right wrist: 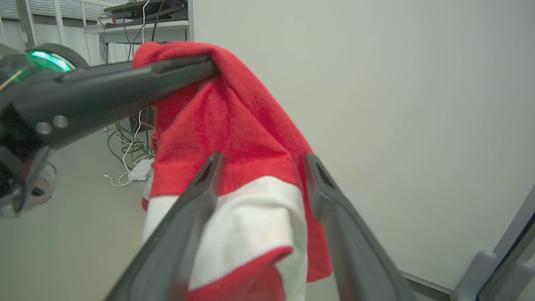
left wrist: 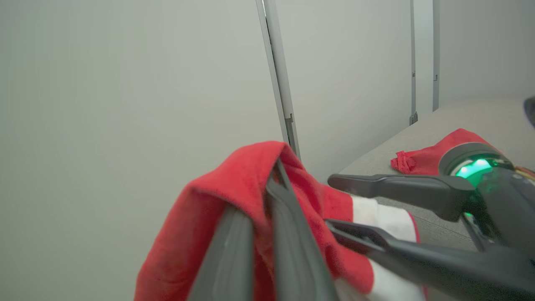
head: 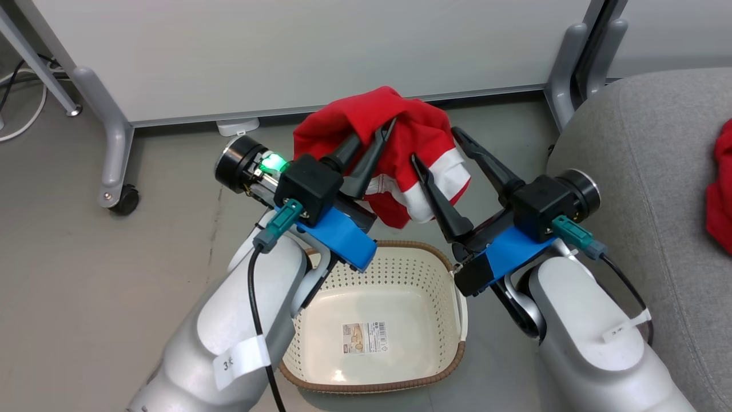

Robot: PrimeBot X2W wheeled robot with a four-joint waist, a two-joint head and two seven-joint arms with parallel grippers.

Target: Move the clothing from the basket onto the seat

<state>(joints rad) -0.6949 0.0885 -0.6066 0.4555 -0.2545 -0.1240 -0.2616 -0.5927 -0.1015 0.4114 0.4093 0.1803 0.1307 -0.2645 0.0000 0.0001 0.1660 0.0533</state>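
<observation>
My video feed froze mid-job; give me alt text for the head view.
The left gripper, jaws shut, holds a red garment with white bands above the cream basket, which holds no clothes; the right gripper has open jaws either side of its hanging end. A plain red garment lies on the grey seat.

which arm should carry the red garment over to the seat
Probably right: the left gripper is shut on the garment, while the right gripper stands open around it, nearer the seat.

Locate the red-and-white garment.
In the head view, the red-and-white garment hangs lifted just beyond the basket, pinched by the left gripper, the open right gripper straddling its white band.
</observation>
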